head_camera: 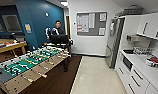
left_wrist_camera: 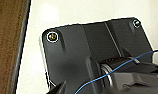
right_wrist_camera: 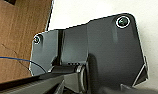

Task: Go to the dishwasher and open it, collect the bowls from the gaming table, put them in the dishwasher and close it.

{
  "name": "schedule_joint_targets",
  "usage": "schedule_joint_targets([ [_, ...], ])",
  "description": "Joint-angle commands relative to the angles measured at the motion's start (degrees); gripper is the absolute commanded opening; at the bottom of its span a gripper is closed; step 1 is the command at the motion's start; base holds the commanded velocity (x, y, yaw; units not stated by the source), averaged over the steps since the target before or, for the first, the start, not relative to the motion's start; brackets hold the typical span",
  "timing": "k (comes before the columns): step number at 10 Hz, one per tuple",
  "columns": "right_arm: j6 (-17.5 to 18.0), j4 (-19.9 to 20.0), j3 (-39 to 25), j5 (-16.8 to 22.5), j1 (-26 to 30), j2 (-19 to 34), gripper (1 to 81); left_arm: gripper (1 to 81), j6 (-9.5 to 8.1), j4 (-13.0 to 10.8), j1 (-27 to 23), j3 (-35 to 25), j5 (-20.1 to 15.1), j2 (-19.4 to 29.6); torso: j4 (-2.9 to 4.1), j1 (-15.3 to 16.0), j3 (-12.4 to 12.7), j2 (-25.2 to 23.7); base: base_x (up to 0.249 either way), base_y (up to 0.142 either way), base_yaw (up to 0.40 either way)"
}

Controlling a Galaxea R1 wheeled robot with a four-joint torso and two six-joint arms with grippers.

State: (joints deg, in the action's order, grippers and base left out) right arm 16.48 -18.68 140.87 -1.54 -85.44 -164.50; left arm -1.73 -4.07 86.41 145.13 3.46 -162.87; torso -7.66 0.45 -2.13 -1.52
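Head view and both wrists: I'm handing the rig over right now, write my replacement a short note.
Grippers: fingers can't be made out in either wrist view, which look down at pale floor.
Things: the football table is near left; the gaming table with the wooden top sits behind it at far left; the white kitchen counter runs along the right.
Done: nothing visibly.
Left: dishwasher and bowls not yet made out.

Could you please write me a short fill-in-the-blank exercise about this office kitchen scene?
1. The football table has a ____ playing field.
2. The person stands at the ____ end of the football table.
3. The notice board hangs on the ____ wall.
4. The football table stands on dark ____ flooring.

Answers: green; far; white; brown
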Motion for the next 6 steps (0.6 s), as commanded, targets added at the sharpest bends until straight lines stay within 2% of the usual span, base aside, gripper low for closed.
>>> schedule_joint_targets([
  [1,-0.2,-0.7,-0.6,2.3,3.0,0.3,81.1,81.1,0.06,-0.4,-2.7,0.1,-2.9,0.7,0.00,0.0,0.0,0.0,0.000,0.000,0.345],
  [6,-0.2,-0.7,-0.9,2.3,3.5,0.3,81.1,81.1,-0.03,-0.2,-2.7,0.2,-2.9,0.7,0.00,0.0,0.0,0.0,0.000,0.000,0.345],
])
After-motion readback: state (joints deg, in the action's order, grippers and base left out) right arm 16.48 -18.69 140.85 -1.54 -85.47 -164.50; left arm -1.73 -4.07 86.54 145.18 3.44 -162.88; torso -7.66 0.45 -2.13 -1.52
